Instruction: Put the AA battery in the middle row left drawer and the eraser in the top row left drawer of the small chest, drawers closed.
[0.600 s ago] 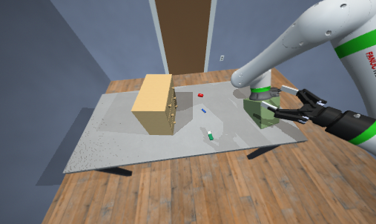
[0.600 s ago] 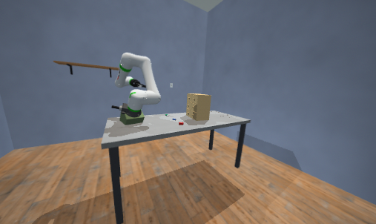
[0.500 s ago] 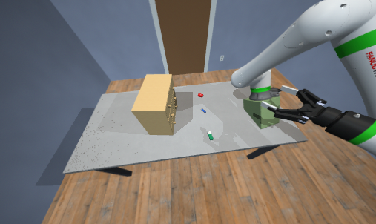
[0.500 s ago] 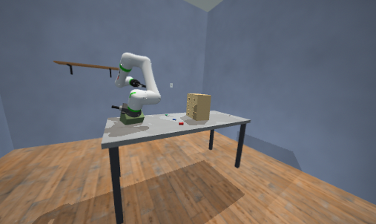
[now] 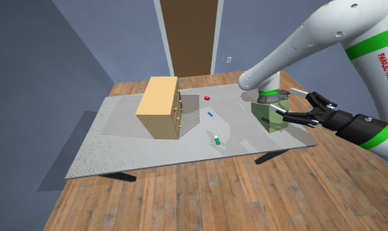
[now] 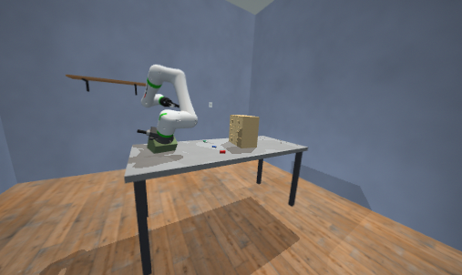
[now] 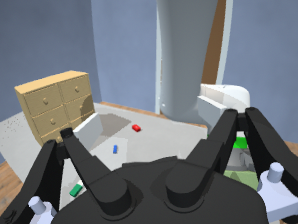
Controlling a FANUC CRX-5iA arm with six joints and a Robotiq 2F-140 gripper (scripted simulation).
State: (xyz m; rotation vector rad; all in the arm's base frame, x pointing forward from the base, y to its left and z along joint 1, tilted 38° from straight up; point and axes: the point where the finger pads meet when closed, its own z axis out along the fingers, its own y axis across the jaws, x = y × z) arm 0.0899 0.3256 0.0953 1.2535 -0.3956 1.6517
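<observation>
The small wooden chest (image 5: pixel 161 107) stands on the grey table with its drawer fronts facing right; all drawers look pushed in. It also shows in the wrist view (image 7: pixel 56 103) and in the exterior view (image 6: pixel 243 130). A green block with a white tip, the eraser, lies in front of the chest, and also shows in the wrist view (image 7: pixel 75 191). A small red block (image 5: pixel 207 98) and a small blue piece (image 5: pixel 210 113) lie nearby; I cannot tell which is the AA battery. My gripper (image 5: pixel 287 101) is open and empty, held high above the table's right end, far from all of them.
The robot's green base block (image 5: pixel 269 116) stands on the table's right end below the gripper. A door is behind the table. A wall shelf (image 6: pixel 107 81) hangs behind the arm.
</observation>
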